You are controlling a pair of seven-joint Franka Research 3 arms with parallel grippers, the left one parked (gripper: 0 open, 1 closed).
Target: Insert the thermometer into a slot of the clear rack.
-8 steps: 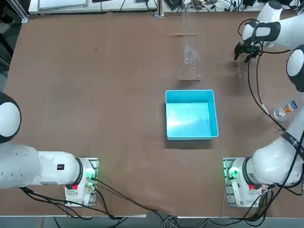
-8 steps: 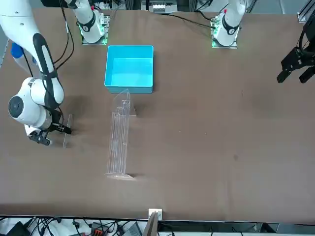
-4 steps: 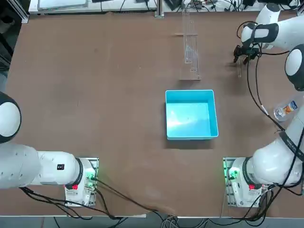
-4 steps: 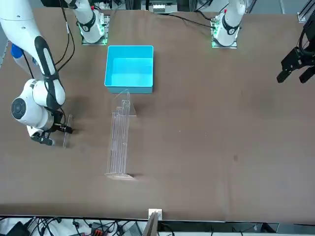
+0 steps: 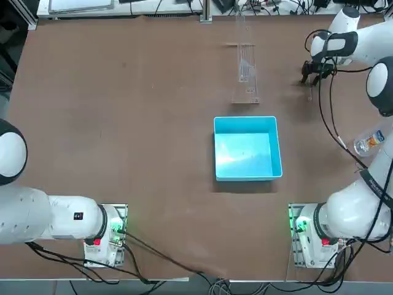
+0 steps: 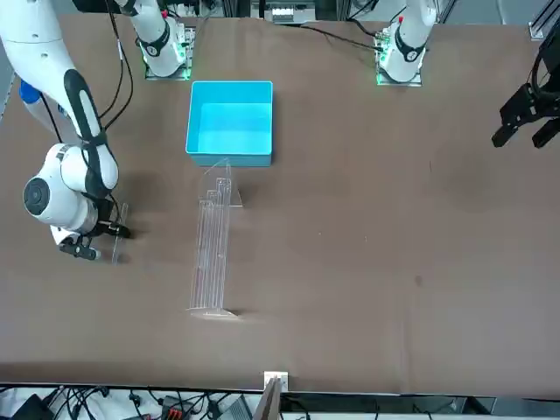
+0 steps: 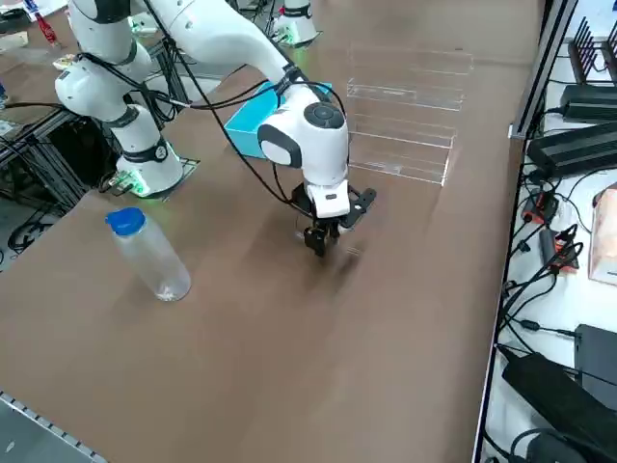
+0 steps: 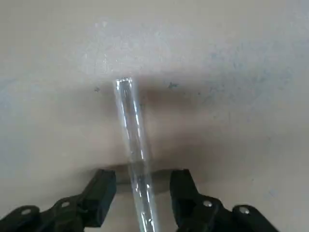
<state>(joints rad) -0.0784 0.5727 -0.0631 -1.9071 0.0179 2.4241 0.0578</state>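
Item, right gripper point(image 8: 140, 191): my two fingers point(image 8: 101, 191) stood a little apart, low over the table point(image 5: 123, 123), astride the thermometer point(image 8: 130, 125) without pressing it, the rod lying flat between them and projecting beyond the tips. To do this well I judged I should close gently, squarely on the glass, before lifting toward the clear rack point(image 5: 245, 67), well aside of my fingers.

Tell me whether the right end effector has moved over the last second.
Yes, slightly. In the top view the right end effector has crept to the left, toward the blue box's side, staying over the thermometer.
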